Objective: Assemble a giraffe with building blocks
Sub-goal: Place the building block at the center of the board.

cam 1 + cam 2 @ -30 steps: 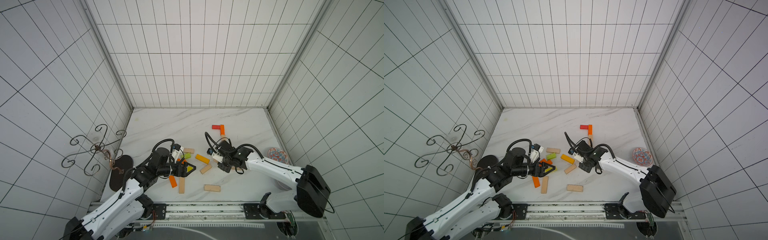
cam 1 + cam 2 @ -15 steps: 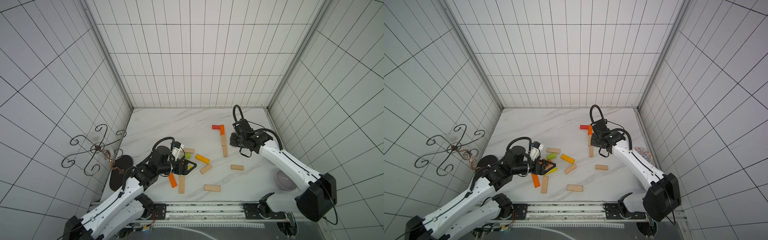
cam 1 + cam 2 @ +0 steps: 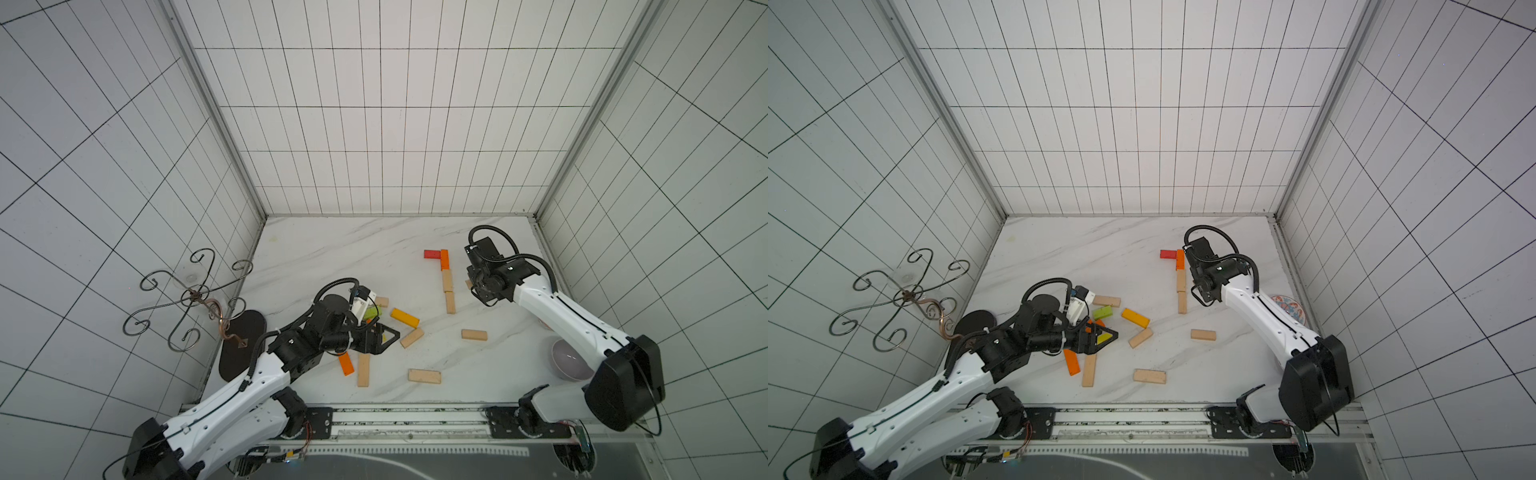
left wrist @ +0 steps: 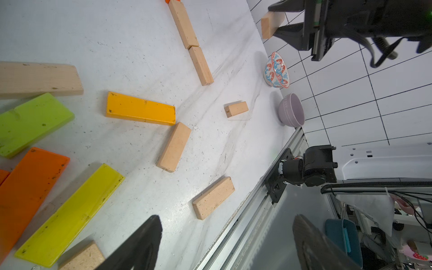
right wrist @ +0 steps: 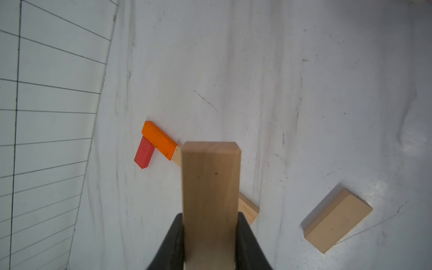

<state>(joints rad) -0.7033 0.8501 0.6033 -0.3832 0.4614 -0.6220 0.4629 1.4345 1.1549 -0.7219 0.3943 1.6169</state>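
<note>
Giraffe [image 3: 447, 280] lies flat on table [image 3: 332, 257], far right part: red block [image 3: 432, 254] as head, orange block [image 3: 444, 259], then wooden neck blocks [image 3: 450, 302].

Change: second ago neck wood was partly hidden, now two pieces show in line. Right claw [image 5: 210, 233] has come from pile to beside neck, shut tight on next wooden block [image 5: 211, 182]. Meaning: neck seems long enough; body and legs remain.

Left claw [image 4: 226, 219] gapes wide, empty, over coloured blocks [image 4: 140, 108].

Count:
- wood: eight (two placed, one held, five loose)
- loose coloured: at least four
- bowls [image 4: 291, 109]: two
</note>
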